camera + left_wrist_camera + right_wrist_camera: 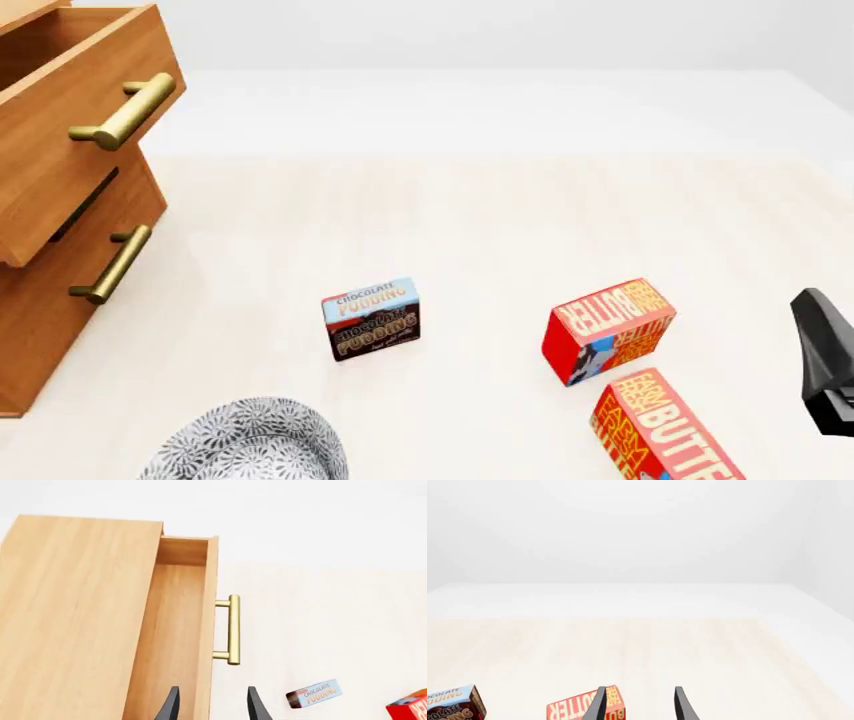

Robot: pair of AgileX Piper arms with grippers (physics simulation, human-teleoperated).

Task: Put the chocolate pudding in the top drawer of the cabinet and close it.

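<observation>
The front and left wrist views show the top drawer [177,630] pulled out, interior bare. The left end effector [212,705] hovers above it, fingers parted, empty. The right end effector [639,705], likewise parted, hangs near a butter box [577,707]. The chocolate pudding [372,318] lies on the surface [467,220], apart from the cabinet [54,200].

Matt wooden cabinet [67,150], shiny brass handle [127,110], pale woodgrain table [534,220].

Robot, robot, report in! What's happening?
Left gripper open, empty, above open top drawer. Right gripper open, empty. Chocolate pudding on table, path unblocked.
</observation>
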